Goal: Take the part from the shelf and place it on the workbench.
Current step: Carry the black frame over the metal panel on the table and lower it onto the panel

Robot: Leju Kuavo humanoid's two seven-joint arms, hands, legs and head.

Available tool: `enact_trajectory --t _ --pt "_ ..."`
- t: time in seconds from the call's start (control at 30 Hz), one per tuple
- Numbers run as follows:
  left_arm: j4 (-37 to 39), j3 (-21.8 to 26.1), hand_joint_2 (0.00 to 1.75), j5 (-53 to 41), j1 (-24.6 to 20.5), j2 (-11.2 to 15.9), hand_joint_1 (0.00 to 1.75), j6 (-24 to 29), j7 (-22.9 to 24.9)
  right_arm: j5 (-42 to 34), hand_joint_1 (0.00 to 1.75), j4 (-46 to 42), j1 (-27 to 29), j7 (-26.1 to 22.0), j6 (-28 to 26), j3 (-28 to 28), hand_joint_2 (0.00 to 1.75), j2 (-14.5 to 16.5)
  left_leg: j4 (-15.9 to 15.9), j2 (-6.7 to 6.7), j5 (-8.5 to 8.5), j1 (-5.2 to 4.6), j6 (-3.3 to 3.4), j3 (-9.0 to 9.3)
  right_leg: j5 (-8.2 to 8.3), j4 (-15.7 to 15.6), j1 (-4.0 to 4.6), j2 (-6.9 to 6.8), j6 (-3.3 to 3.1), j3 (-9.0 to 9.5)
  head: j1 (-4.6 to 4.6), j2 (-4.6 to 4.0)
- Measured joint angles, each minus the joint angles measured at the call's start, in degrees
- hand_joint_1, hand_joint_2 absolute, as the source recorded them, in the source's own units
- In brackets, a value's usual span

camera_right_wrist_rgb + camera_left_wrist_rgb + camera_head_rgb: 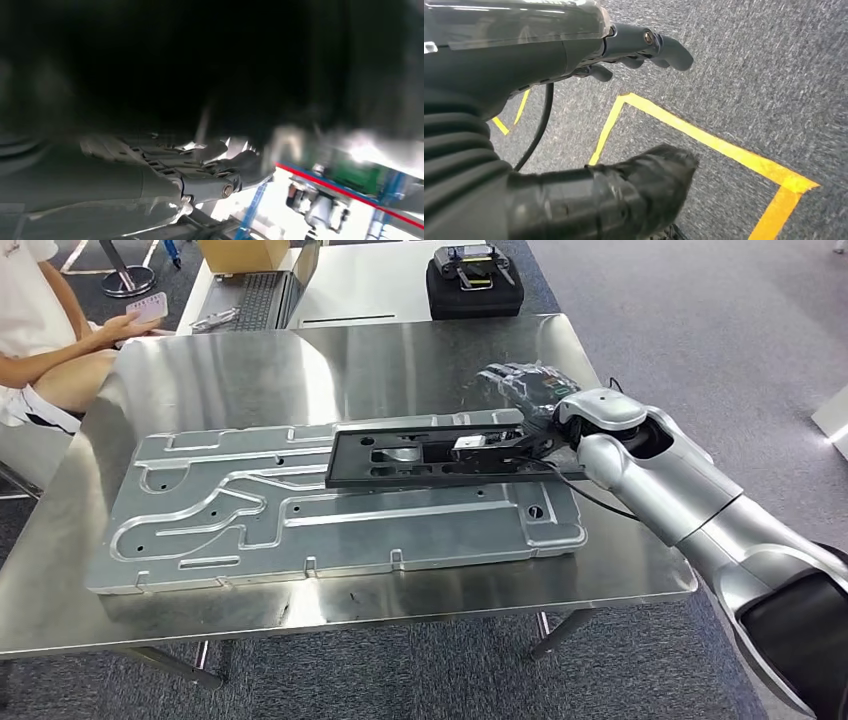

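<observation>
Black part: a flat, elongated frame with cut-out openings, lying lengthwise on the grey machined plate, toward the plate's 2 o'clock corner. Its far end points to 9 o'clock; its near end, at 3 o'clock, is by the right hand, whose dark fingers are open. The part appears to rest flat on the plate, so the placing step is judged nearly complete, with the part already released. Keeping the open hand at one end keeps the arm clear of the plate's raised edges and lets the long body settle.

The plate occupies most of the steel surface, the workbench of the task; its grooved face offers a broad, level seat.

Right wrist view: the right hand's fingers lie extended under a dark mass, judged to be its own thumb; the picture is blurred, so contact detail cannot be told.

Left hand: hanging over grey carpet with yellow tape lines, fingers apart and holding nothing; it plays no role here.

At 11 o'clock, a seated person holds a phone. At 12 o'clock, a second table carries a laptop and a black case.
</observation>
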Motion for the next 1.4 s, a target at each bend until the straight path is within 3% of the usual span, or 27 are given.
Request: enact_trajectory --t 0.1,0.2,0.23,0.27,0.3,0.4,0.47,0.57,0.63,0.7,0.77,0.8,0.83,0.93,1.0,1.1,1.17,1.2,1.3,1.33,1.37,1.4 --pt "-0.4 0.0 0.0 0.1 0.0 -0.2 0.0 -0.3 -0.1 0.0 0.0 -0.1 -0.2 0.0 0.0 0.0 0.0 0.0 1.8 0.06 -1.41 0.2 -0.73 -0.7 0.3 -0.5 -0.26 -0.09 -1.21 0.36 -0.01 0.0" --pt "-0.6 0.0 0.0 0.1 0.1 -0.3 0.0 -0.3 -0.1 0.0 0.0 -0.2 -0.3 0.0 0.0 0.0 0.0 -0.1 11.8 0.1 -6.5 0.26 -1.01 -5.22 0.3 -0.7 -0.05 -0.16 -2.04 0.52 -0.02 -0.01" --pt "-0.7 0.0 0.0 0.1 0.1 -0.3 0.0 -0.3 -0.1 0.0 0.0 -0.2 -0.2 0.0 0.0 0.0 0.0 -0.1 14.9 0.1 -7.51 0.25 -1.04 -6.77 0.26 -0.7 0.11 -0.15 -2.12 0.52 -0.02 -0.01" --pt "-0.7 0.0 0.0 0.1 0.1 -0.3 0.0 -0.4 -0.1 0.0 0.0 -0.2 -0.2 0.0 0.1 0.0 0.0 -0.1 16.3 0.1 -7.45 0.24 -1.01 -7.51 0.22 -0.6 0.25 -0.14 -2.18 0.52 -0.01 -0.01" --pt "-0.7 0.0 0.0 0.1 0.1 -0.4 0.0 -0.4 -0.1 0.0 0.0 -0.2 -0.1 0.0 0.1 0.0 0.0 -0.1 15.4 0.11 -6.31 0.22 -0.89 -7.17 0.16 -0.5 0.37 -0.13 -2.2 0.55 -0.01 -0.01" --pt "-0.7 0.0 0.0 0.1 0.1 -0.4 0.0 -0.6 -0.2 0.0 0.0 -0.2 -0.4 0.0 0.1 0.0 0.0 -0.1 4.7 0.1 -1.18 -0.02 -0.07 -2.11 -0.15 0.0 0.68 -0.09 -2.02 0.5 -0.01 -0.01" --pt "-0.8 0.0 0.0 0.1 0.1 -0.4 0.0 -0.7 -0.4 0.0 0.0 -0.2 -0.6 0.0 0.2 0.0 0.0 -0.1 1.0 0.06 -0.43 -0.31 0.37 -0.4 -0.19 0.2 0.8 -0.08 -1.59 0.3 0.0 0.0" --pt "-0.9 0.0 0.0 0.1 0.1 -0.5 0.0 -0.8 -0.5 0.0 0.0 -0.2 -0.8 0.0 0.3 0.0 0.0 -0.1 0.3 0.12 0.23 -0.25 1.0 -0.15 -0.22 0.3 0.79 -0.02 -0.76 0.2 0.01 0.01" --pt "-1.0 0.0 0.0 0.2 0.0 -0.6 0.0 -0.8 -0.6 0.1 0.0 -0.2 -1.0 0.0 0.3 0.0 0.0 -0.2 -0.4 0.31 0.89 0.06 1.57 -0.11 -2.64 3.2 0.71 0.01 -0.2 -0.85 0.05 0.0" --pt "-1.0 0.0 0.0 0.2 0.0 -0.6 0.0 -0.9 -0.6 0.2 0.0 -0.2 -1.0 0.0 0.3 0.0 0.0 -0.3 -0.5 0.36 1.23 0.04 1.91 -0.43 -6.71 9.9 0.37 -0.01 0.36 -3.41 0.07 -0.01" --pt "-1.0 0.0 0.0 0.2 0.0 -0.6 0.0 -0.9 -0.6 0.3 0.0 -0.1 -0.7 0.0 0.4 0.0 0.0 -0.5 -0.5 0.34 1.53 0.04 1.96 -0.85 -8.59 14.9 -0.03 -0.02 0.78 -5.15 0.07 -0.01" --pt "-1.0 0.0 0.0 0.2 0.1 -0.7 0.0 -0.9 -0.6 0.3 0.0 -0.1 -0.7 0.0 0.4 0.0 0.0 -0.6 -0.5 0.34 1.71 0.05 1.88 -1.07 -7.93 14.5 -0.23 -0.05 0.91 -4.63 0.07 -0.01" --pt "-1.0 0.0 0.0 0.2 0.1 -0.7 0.0 -0.9 -0.6 0.3 0.0 -0.1 -0.7 0.0 0.4 0.0 0.0 -0.6 -0.4 0.34 1.87 0.07 1.73 -1.25 -6.4 11.9 -0.39 -0.09 0.96 -2.99 0.06 -0.01" --pt "-1.0 0.0 0.0 0.2 0.1 -0.8 0.0 -0.9 -0.6 0.3 0.0 -0.1 -0.9 0.0 0.3 0.0 0.0 -0.6 -0.1 0.31 2.38 -0.06 1.0 -1.77 -2.57 1.2 -0.36 -0.1 0.68 2.88 0.05 0.0" --pt "-1.0 0.0 0.0 0.2 0.0 -0.8 0.0 -0.9 -0.6 0.4 0.0 -0.1 -0.9 0.0 0.3 0.0 0.0 -0.7 0.0 0.28 2.62 -0.22 0.62 -2.02 -2.38 -0.6 -0.1 -0.04 0.43 3.55 0.04 0.01" --pt "-1.0 0.0 0.0 0.2 0.0 -0.8 0.0 -0.9 -0.6 0.4 0.0 -0.1 -0.9 0.0 0.3 0.0 0.0 -0.7 0.0 0.28 2.7 -0.21 0.51 -2.08 -2.27 -0.6 -0.1 -0.02 0.34 3.46 0.03 0.02" --pt "-1.0 0.0 0.0 0.2 0.0 -0.9 0.0 -0.9 -0.6 0.4 0.0 -0.1 -0.9 0.0 0.3 0.0 0.0 -0.7 -0.2 0.28 3.06 -0.16 0.08 -2.17 -2.04 -0.4 0.08 -0.03 0.02 3.2 0.04 0.01" --pt "-1.0 0.0 0.0 0.2 0.1 -0.9 0.0 -0.9 -0.6 0.4 0.0 -0.1 -0.9 0.0 0.3 0.0 0.0 -0.6 0.8 0.27 2.08 -0.08 -0.33 -2.75 -1.44 -0.6 0.05 -0.16 -0.56 2.76 0.03 0.01" --pt "-1.0 0.0 0.0 0.2 0.1 -0.9 0.0 -1.0 -0.6 0.5 0.0 -0.2 -1.0 0.0 0.3 0.0 0.0 -0.6 12.2 0.24 -6.19 0.16 -1.34 -6.92 1.21 -1.0 0.01 -0.53 -2.22 0.17 -0.02 -0.01" --pt "-1.0 0.0 0.0 0.2 0.1 -0.9 0.0 -1.0 -0.6 0.5 0.0 -0.2 -0.9 0.0 0.4 0.0 0.0 -0.6 15.3 0.24 -7.96 0.17 -1.41 -7.45 1.84 -0.9 0.14 -0.53 -2.27 -0.73 -0.02 -0.01" --pt "-1.0 0.0 0.0 0.2 0.1 -0.9 0.0 -1.0 -0.6 0.5 0.0 -0.2 -0.9 0.0 0.4 0.0 0.0 -0.6 15.5 0.24 -8.12 0.17 -1.38 -6.62 2.37 -0.8 0.22 -0.5 -2.23 -1.46 -0.02 -0.01" --pt "-1.1 0.0 0.0 0.2 0.1 -0.9 0.0 -1.0 -0.6 0.5 0.0 -0.2 -0.9 0.0 0.4 0.0 0.0 -0.6 13.5 0.25 -7.42 0.17 -1.28 -4.61 2.84 -0.7 0.27 -0.47 -2.13 -2.13 -0.02 -0.01"
